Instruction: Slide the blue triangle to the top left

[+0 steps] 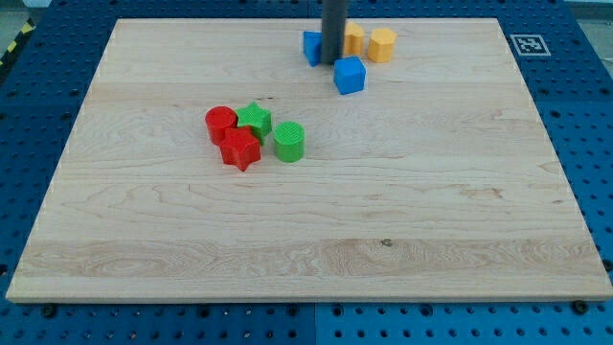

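The blue triangle [311, 46] lies near the view's top, just left of my rod, partly hidden by it. My tip [331, 61] touches or nearly touches the triangle's right side. A blue cube [350, 75] sits just below and right of the tip. Two yellow blocks sit right of the rod: one [354, 39] partly hidden behind it, and a hexagon-like one [382, 45] farther right.
A cluster sits left of the board's middle: a red cylinder [220, 123], a green star [255, 119], a red star [240, 149] and a green cylinder [289, 141]. The wooden board [306, 240] lies on a blue pegboard; a marker tag [528, 44] is at top right.
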Robot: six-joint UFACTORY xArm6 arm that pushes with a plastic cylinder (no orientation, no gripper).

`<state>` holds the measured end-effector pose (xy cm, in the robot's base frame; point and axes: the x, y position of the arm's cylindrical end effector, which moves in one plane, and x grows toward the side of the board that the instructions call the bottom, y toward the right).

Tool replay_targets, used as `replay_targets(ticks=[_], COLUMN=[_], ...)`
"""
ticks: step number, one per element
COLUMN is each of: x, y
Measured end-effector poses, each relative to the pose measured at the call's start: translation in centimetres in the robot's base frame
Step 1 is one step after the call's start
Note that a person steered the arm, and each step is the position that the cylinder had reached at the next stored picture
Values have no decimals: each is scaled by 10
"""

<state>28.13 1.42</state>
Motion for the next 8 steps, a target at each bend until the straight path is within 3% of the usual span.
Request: replay_targets(ticks=[2, 4, 5, 8], x=[-17, -30, -48, -45], y=[-46, 1, -10, -96])
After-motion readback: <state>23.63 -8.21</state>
